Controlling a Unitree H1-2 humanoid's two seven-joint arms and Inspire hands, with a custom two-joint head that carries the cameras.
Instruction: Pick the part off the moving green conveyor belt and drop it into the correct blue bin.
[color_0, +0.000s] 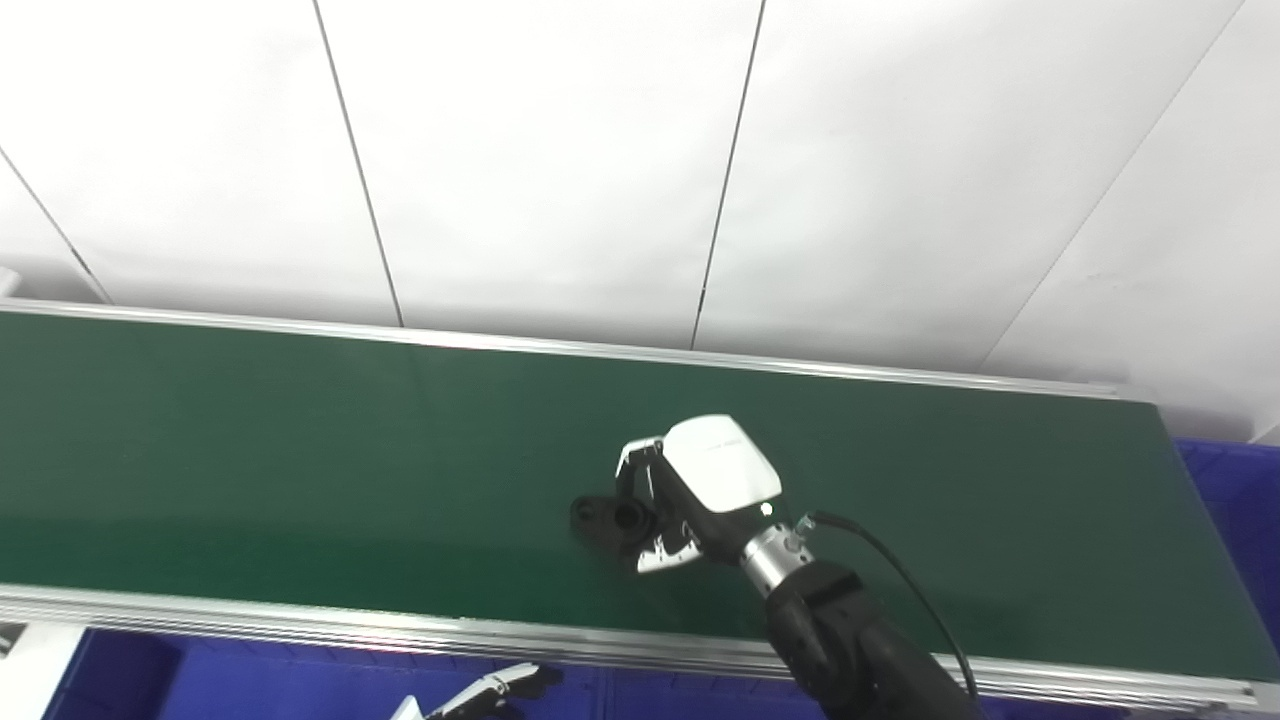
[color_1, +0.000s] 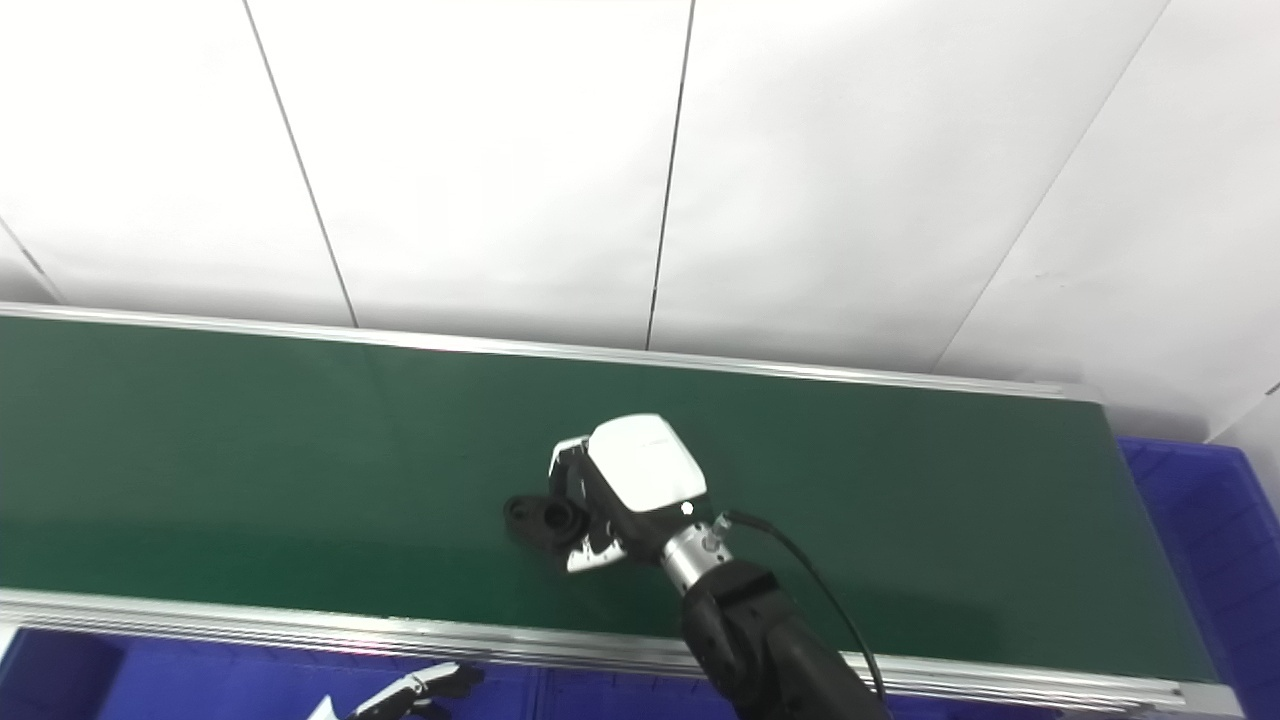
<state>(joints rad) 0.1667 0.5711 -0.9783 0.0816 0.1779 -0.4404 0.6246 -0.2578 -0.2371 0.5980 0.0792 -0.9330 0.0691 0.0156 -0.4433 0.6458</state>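
The right hand (color_0: 690, 495) reached over the green conveyor belt (color_0: 300, 450), its fingers (color_0: 640, 462) curled around a small black part (color_0: 605, 520) that lay on the belt near its front edge; whether the part was fully gripped or only touched could not be told. The left hand (color_0: 490, 692) showed only its fingertips at the bottom edge, too little to judge its opening. A blue bin (color_1: 1200, 520) sat past the belt's right end, another (color_0: 250, 680) below the front rail.

A green conveyor belt (color_0: 300, 450) carries a black part (color_0: 600, 520) near its middle
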